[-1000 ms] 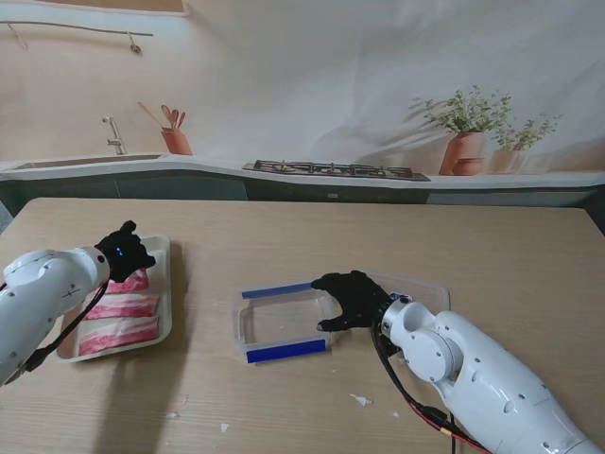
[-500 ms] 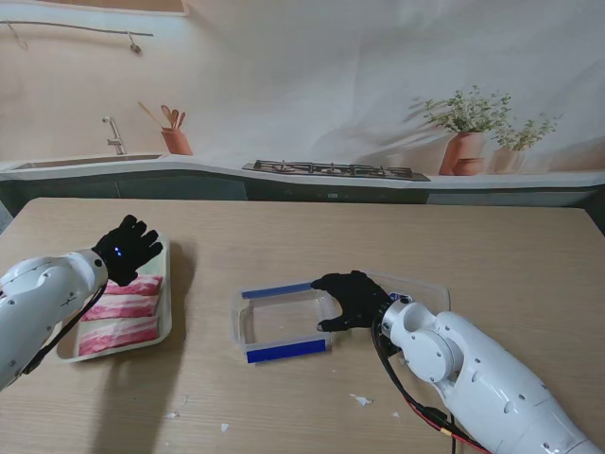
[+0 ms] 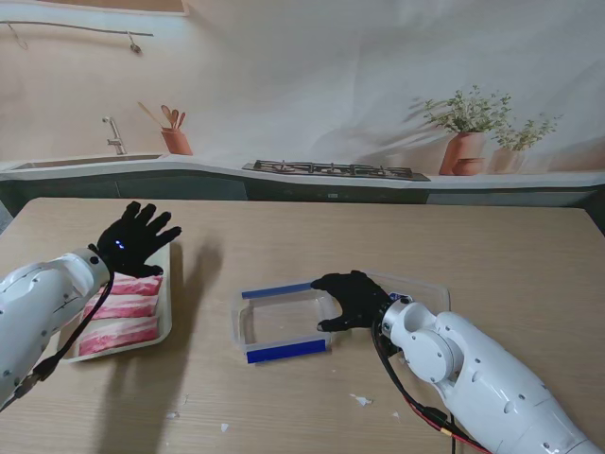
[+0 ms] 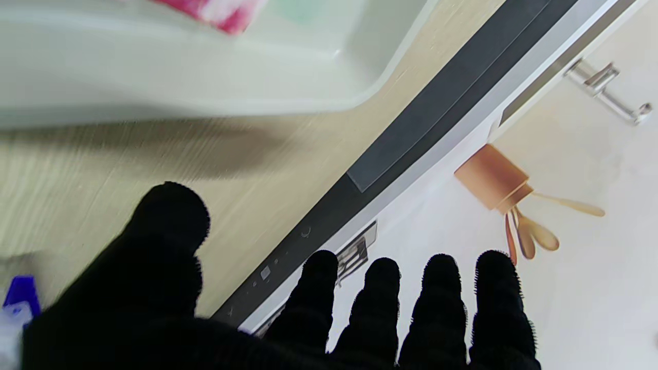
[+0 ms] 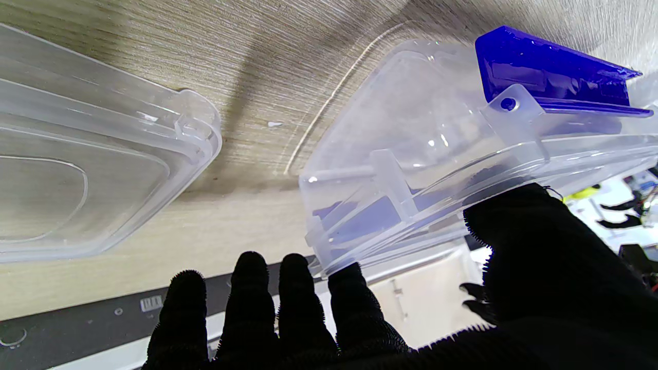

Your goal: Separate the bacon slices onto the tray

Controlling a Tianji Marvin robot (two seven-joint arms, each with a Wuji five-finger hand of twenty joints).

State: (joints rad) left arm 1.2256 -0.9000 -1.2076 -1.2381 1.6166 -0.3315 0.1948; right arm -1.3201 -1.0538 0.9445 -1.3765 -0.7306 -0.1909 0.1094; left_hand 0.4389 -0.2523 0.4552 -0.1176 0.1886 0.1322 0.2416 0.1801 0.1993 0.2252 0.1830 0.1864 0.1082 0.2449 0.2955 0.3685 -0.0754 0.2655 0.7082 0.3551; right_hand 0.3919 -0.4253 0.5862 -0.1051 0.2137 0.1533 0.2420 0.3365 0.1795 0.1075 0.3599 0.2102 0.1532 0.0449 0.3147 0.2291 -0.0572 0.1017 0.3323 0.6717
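Observation:
Pink-and-white bacon slices (image 3: 121,317) lie stacked in the white tray (image 3: 166,312) at the left. My left hand (image 3: 137,241) hovers over the tray's far end, fingers spread, holding nothing. The left wrist view shows its fingers (image 4: 385,308) straight, with the tray's rim (image 4: 205,87) and a corner of bacon (image 4: 216,10) beyond. My right hand (image 3: 352,298) rests open at the right wall of the clear container (image 3: 281,323) with blue clips. In the right wrist view the thumb lies over the container's rim (image 5: 411,205) and the fingers (image 5: 257,308) run along its outside.
A clear lid (image 3: 416,284) lies flat just right of the container, also visible in the right wrist view as the lid (image 5: 77,169). Small white scraps (image 3: 361,400) dot the table nearer to me. A kitchen backdrop stands behind the table's far edge.
My left hand has lifted off the bacon, moved farther from me and a little right, and spread its fingers. The right hand and the container have not moved.

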